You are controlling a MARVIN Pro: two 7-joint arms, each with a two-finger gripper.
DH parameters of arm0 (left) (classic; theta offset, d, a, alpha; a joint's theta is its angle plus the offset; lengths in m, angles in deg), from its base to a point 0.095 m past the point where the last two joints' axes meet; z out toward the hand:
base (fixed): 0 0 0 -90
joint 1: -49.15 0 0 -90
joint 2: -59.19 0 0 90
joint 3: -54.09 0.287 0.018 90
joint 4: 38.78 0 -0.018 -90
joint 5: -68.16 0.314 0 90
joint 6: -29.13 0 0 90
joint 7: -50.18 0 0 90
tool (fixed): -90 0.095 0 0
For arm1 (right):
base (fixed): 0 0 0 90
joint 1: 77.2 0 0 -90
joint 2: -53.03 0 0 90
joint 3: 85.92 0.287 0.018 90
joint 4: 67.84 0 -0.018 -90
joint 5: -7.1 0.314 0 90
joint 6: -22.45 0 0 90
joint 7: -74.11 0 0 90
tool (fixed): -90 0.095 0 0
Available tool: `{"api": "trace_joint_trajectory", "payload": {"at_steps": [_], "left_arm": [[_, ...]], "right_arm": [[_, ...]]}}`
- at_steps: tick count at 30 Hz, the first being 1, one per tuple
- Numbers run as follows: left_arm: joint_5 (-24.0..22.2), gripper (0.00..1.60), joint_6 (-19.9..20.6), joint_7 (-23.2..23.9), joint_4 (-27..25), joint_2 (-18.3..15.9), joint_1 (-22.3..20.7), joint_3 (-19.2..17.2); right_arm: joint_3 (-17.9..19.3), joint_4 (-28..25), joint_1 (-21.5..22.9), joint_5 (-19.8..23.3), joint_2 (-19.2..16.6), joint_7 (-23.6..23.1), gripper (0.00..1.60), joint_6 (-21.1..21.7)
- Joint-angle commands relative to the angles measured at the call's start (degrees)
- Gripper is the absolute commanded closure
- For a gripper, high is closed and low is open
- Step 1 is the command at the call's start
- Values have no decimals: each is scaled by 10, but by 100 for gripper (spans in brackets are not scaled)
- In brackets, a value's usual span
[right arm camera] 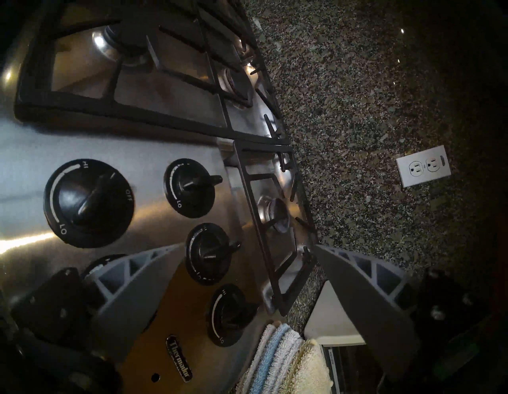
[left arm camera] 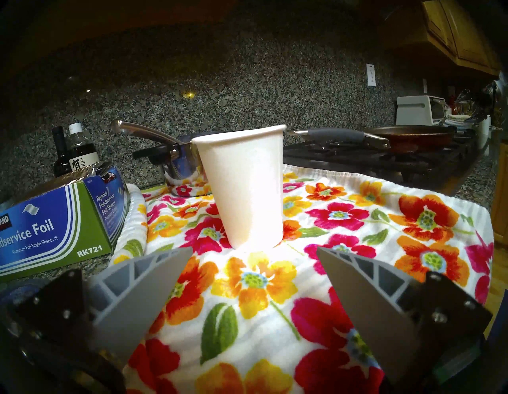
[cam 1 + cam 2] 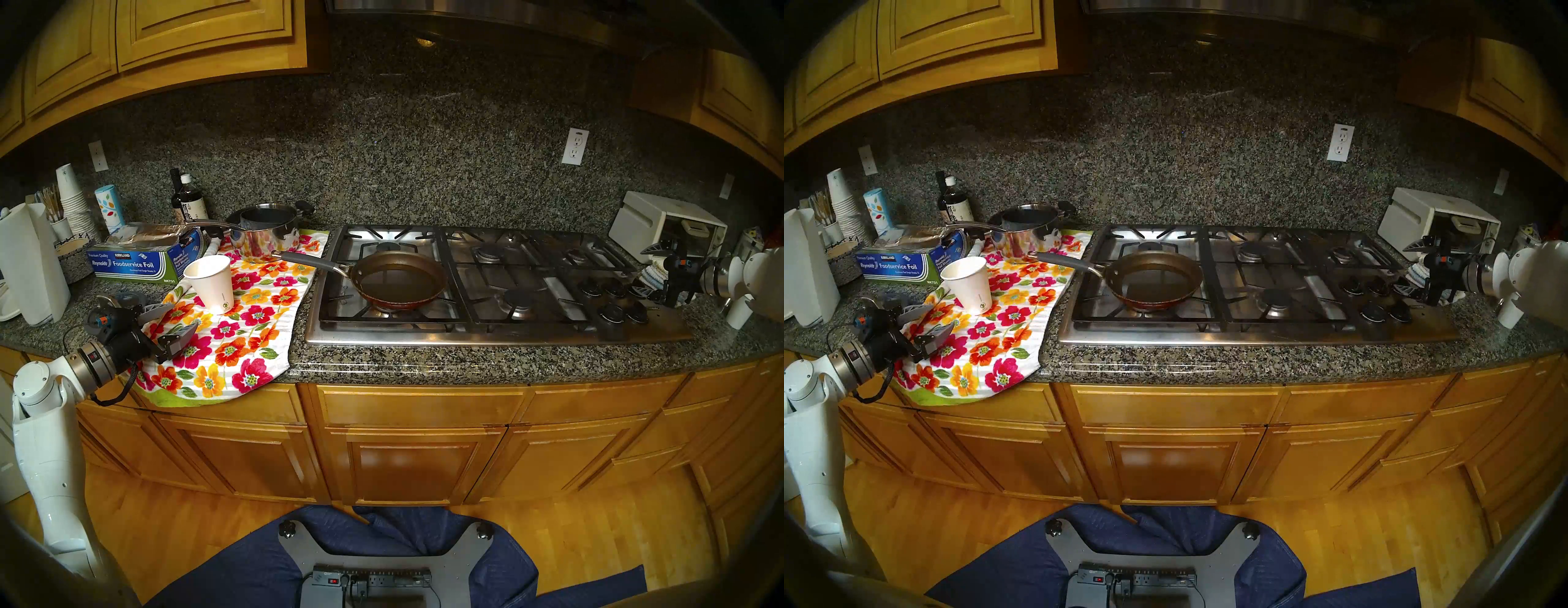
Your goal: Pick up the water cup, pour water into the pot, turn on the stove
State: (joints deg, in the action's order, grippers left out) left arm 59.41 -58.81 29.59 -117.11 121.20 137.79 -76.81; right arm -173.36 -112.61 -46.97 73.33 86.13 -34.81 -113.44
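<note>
The water cup (image 3: 211, 283) stands upright on the floral towel (image 3: 237, 335), just ahead of the left gripper (image 3: 176, 318), whose grey fingers (image 2: 154, 278) are spread wide and empty, short of the cup. To its right the pot (image 3: 399, 280) sits on the stove (image 3: 488, 288). The right gripper (image 1: 247, 278) hovers, jaws apart, above the knobs (image 1: 89, 202).

Left gripper (image 3: 172, 325) and right gripper (image 3: 651, 271), jaws apart, empty
</note>
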Motion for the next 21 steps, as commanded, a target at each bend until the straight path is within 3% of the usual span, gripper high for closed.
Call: {"api": "trace_joint_trajectory", "payload": {"at_steps": [1,21], "left_arm": [[-4,0,-2,0,-9,-6,-11,-3],[2,0,-4,0,-6,-5,-10,-3]], "right_arm": [[18,6,45,28,6,-22,0,15],[40,-8,81,87,9,-131,0,78]]}}
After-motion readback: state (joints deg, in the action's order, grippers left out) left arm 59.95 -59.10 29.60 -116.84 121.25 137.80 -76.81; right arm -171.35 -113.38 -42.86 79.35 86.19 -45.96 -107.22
